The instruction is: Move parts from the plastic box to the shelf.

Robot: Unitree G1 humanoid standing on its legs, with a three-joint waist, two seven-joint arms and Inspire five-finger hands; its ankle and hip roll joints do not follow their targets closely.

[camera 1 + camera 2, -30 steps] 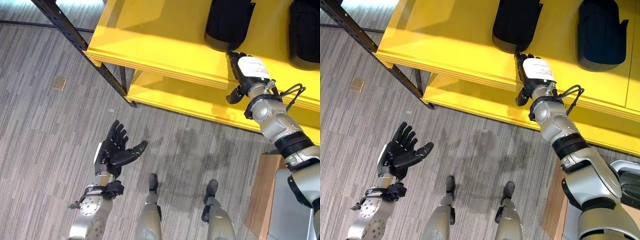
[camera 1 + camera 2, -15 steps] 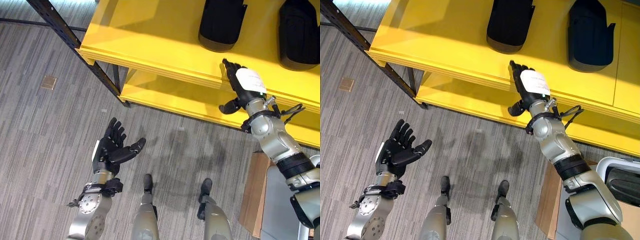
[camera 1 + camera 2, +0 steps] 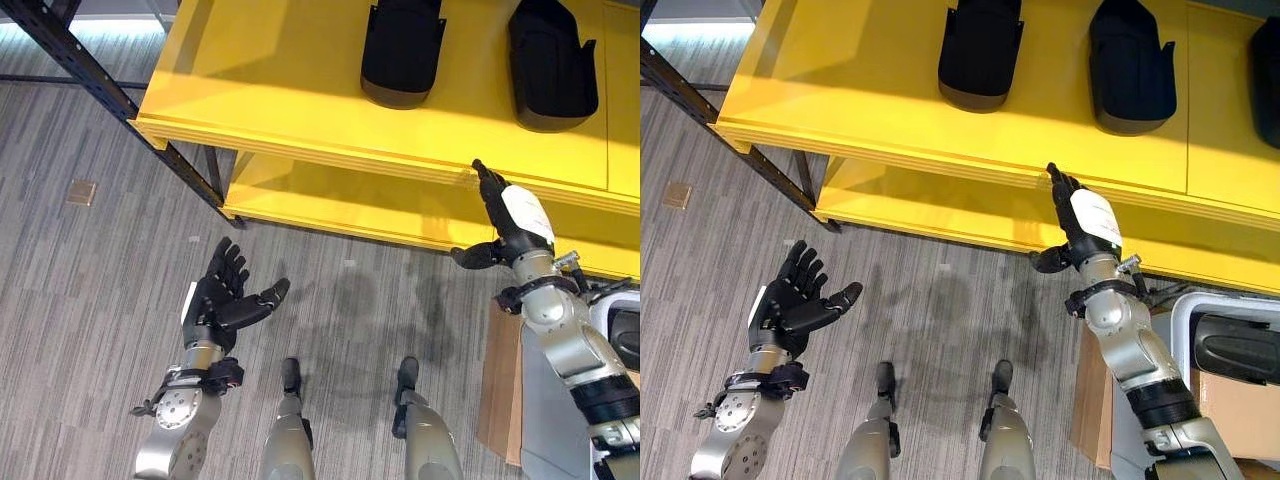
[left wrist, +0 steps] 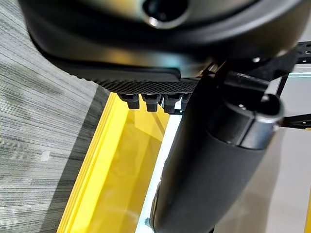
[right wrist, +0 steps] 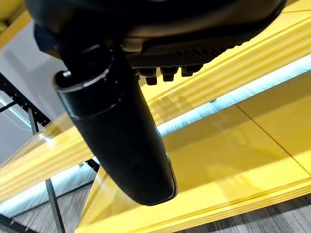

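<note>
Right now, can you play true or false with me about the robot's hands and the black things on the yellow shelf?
1. The right hand is holding a black part. False: it is open and empty, by the shelf's front edge.
2. Black parts lie on the top board of the yellow shelf. True.
3. The left hand is open over the grey floor, holding nothing. True.
4. The left hand is touching the shelf. False: it hangs apart from it, above the floor.
5. The shelf has a second yellow board lower down. True.
</note>
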